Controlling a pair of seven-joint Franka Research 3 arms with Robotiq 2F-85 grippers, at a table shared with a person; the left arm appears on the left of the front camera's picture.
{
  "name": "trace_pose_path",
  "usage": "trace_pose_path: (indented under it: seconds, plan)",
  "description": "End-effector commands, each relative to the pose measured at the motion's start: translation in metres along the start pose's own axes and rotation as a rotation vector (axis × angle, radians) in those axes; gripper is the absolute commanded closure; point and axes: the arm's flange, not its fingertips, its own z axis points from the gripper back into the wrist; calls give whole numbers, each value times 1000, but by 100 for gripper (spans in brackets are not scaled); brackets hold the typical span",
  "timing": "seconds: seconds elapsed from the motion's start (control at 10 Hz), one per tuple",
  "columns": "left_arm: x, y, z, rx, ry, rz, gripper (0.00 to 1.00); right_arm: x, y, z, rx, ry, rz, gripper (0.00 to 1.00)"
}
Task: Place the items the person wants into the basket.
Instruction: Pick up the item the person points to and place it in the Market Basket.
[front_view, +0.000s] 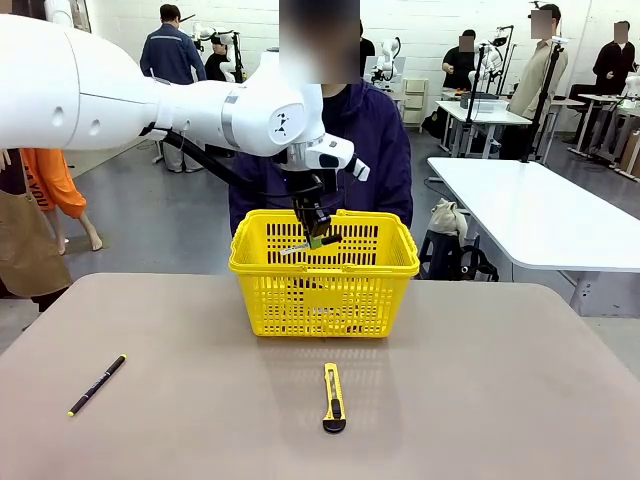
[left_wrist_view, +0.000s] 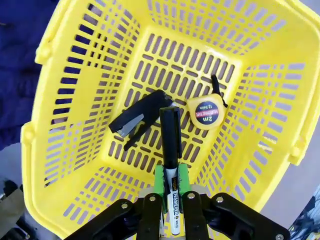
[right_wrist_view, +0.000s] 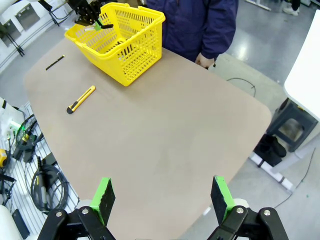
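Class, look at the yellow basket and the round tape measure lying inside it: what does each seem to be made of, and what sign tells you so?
Basket: likely moulded plastic, glossy bright yellow; its walls and floor are one piece with even slots and rounded rims. Tape measure: probably a smooth yellow plastic case, with a printed black-and-red round label on its face; its black strap's material is unclear.

A: Where does the left arm sit?
B: It comes in from the left side and reaches across the middle, wrist bent down, so the left hand (front_view: 318, 238) hangs over the basket (front_view: 325, 270).
A: And its fingers (left_wrist_view: 159, 182)?
B: Clamped tight on the marker (left_wrist_view: 171, 165), whose black cap sticks out past the green pads.
A: The right hand (right_wrist_view: 162, 197)?
B: It hovers high above the surface (right_wrist_view: 165, 135), near its edge, fingers spread wide, nothing between them.
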Motion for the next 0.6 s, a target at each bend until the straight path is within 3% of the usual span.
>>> trace_pose_path:
  seconds: [0.0, 0.5]
  plan:
    - [7, 9, -5, -15, 31, -57, 88, -1, -2, -2, 8, -30, 11, 0]
    - [3, 15, -40, -15, 81, -41, 88, -1, -2, -2, 8, -30, 11, 0]
